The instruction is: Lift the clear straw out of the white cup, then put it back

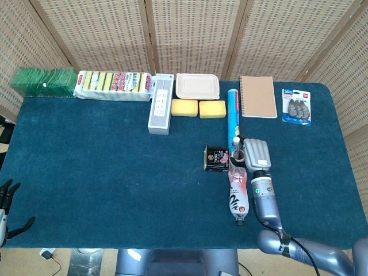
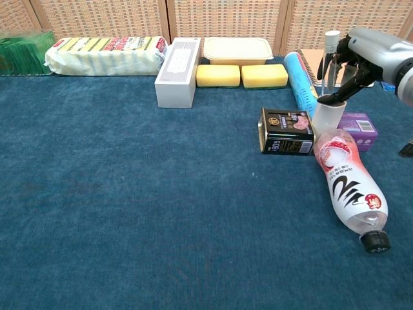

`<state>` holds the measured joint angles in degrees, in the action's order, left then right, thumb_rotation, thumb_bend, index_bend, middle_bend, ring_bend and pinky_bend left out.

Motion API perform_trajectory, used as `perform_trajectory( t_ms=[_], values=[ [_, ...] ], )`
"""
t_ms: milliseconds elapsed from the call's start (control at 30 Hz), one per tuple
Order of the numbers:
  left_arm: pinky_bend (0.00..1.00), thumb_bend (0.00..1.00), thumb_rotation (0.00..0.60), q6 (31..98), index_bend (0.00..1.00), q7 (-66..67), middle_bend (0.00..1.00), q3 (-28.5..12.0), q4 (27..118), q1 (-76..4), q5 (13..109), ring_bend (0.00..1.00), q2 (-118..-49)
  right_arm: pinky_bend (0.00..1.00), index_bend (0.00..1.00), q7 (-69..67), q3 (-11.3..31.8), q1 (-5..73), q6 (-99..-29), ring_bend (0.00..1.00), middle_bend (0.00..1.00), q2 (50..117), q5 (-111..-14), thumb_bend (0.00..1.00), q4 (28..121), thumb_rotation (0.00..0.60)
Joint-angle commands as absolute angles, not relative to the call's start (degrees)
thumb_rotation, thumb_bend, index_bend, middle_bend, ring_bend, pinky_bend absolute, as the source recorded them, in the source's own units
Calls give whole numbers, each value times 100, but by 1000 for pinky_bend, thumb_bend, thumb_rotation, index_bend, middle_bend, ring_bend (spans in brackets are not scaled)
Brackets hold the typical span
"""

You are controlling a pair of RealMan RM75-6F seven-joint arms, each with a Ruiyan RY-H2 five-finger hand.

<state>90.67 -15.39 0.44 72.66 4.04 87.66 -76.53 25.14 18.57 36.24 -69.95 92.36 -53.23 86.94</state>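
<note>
- Lower left of the head view: the left hand (image 1: 7, 202) hangs off the surface (image 1: 103, 172) edge, fingers spread, grasping nothing; the chest view omits it.
- Right of centre: the white cup (image 2: 328, 117) stands between a dark tin (image 2: 286, 131) and a purple box (image 2: 359, 128).
- The clear straw (image 2: 330, 59) stands upright in the cup, long axis vertical, tip up.
- The right hand (image 2: 361, 55) closes around the straw above the rim; the head view hides that grip.

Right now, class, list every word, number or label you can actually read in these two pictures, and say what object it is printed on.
"80%" on the black tin.
Pink bottle: black brush-stroke mark, not readable.
Purple box: print too small.
Sponge pack: lettering blurred.
Blue blister pack: header text too small.
Blue tube: print blurred.
</note>
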Motion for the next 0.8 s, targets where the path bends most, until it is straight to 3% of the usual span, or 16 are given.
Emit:
perform_trajectory(
  t_ms=[33, 567, 800],
  values=[
    [150, 194, 600, 9066, 67, -1544, 2, 41, 7264, 405, 8760, 0, -7653, 503, 465, 2514, 1854, 3626, -6989, 579, 552, 9231, -5322, 276, 8698, 600],
    [149, 196, 600, 9068, 67, -1585, 1, 31, 7234, 413, 8743, 0, -7657, 553, 544, 2669, 1861, 3658, -7059, 645, 620, 9242, -5271, 281, 8701, 600],
    [149, 195, 600, 9062, 67, -1590, 2, 27, 7224, 414, 8733, 0, -7660, 665, 563, 2737, 1863, 3674, -7110, 694, 648, 9273, -5269, 286, 8703, 600]
  ],
)
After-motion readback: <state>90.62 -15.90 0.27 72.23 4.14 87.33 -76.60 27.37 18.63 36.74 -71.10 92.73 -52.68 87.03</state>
